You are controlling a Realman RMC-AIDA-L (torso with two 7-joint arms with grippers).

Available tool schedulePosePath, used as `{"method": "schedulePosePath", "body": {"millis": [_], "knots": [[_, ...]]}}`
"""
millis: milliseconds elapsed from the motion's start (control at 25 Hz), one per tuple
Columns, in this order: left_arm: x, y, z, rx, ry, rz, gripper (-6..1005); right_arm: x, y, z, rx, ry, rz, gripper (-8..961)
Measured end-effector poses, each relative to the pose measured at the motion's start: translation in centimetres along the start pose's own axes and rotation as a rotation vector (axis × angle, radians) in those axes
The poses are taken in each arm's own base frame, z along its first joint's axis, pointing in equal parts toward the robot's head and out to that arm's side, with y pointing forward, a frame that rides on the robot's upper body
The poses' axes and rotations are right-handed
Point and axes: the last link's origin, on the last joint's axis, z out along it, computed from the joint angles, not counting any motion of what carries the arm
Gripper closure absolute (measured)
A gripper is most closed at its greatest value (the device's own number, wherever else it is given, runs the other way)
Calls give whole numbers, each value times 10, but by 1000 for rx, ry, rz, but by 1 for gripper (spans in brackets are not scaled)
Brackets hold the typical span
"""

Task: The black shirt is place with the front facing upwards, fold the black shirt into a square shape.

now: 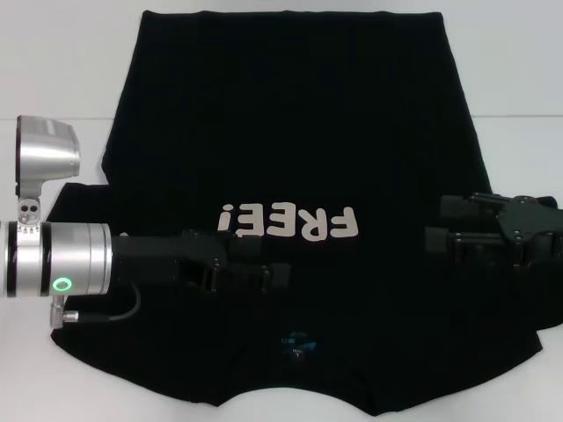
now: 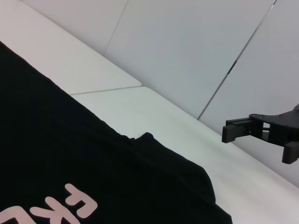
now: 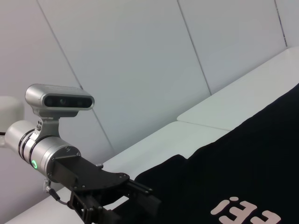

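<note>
Left gripper: reaches in from the robot's left, low over the black shirt, its dark fingers just below the cream "FREE!" lettering; the fingers are parted wide.
Right gripper: comes in from the robot's right at about the same height, over the shirt's right side; in the left wrist view its two fingers stand apart with nothing between them.
Black shirt: lies spread flat, front up, collar and small blue neck label nearest the robot, hem at the far side.
Surface: a white table, its top jointed from panels, a seam showing on the far right.
Room: pale grey wall panels rise behind the table.
Edges: bare table shows beyond both of the shirt's side edges and at the far corners.
Hard to make out: the left sleeve runs under the left arm's silver wrist.
</note>
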Motion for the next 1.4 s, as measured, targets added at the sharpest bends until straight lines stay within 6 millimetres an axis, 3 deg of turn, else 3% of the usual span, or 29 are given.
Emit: {"method": "schedulePosePath", "body": {"millis": [560,720,1200,1400], "knots": [[-1,-8,-10,47,14,-34,125,-1,0,0,0,-5,-1,39],[-3,-23,-34,136,51,-133,125,-2,0,1,-2,-18,0,40],[-29,-52,-137,434,163,-398,125,-6,0,11,5,-46,2,41],[-42,-59,-161,533,173,-452,124,-8,0,14,6,-48,-3,40]]}}
